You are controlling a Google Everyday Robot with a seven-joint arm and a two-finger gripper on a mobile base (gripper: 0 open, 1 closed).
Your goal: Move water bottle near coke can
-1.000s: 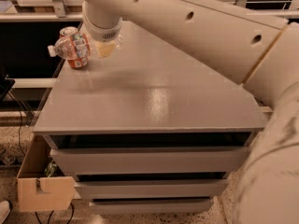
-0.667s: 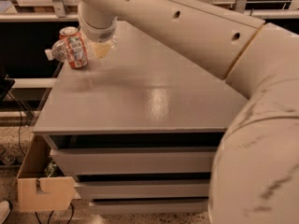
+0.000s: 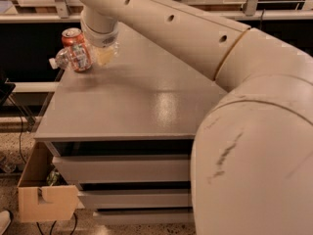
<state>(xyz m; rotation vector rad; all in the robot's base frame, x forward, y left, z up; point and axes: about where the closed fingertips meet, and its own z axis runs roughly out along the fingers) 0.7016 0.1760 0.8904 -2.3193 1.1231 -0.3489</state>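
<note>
The coke can (image 3: 78,49), orange-red with a silver top, stands upright at the far left of the grey table top (image 3: 146,97). The water bottle (image 3: 64,58) lies on its side right against the can, partly in front of it, with its white cap (image 3: 52,62) pointing left past the table's edge. My gripper (image 3: 104,54) hangs low over the table just right of the can, at the bottle's right end. Whether it holds the bottle does not show.
My pale arm (image 3: 205,38) crosses the back of the table, and its big link (image 3: 259,155) fills the right foreground. Drawers (image 3: 122,169) sit under the top. An open cardboard box (image 3: 41,199) stands on the floor at lower left. Metal rails (image 3: 58,1) run behind.
The gripper, can and bottle stay almost where they were. The arm's large link has swung in and now fills the right foreground.
</note>
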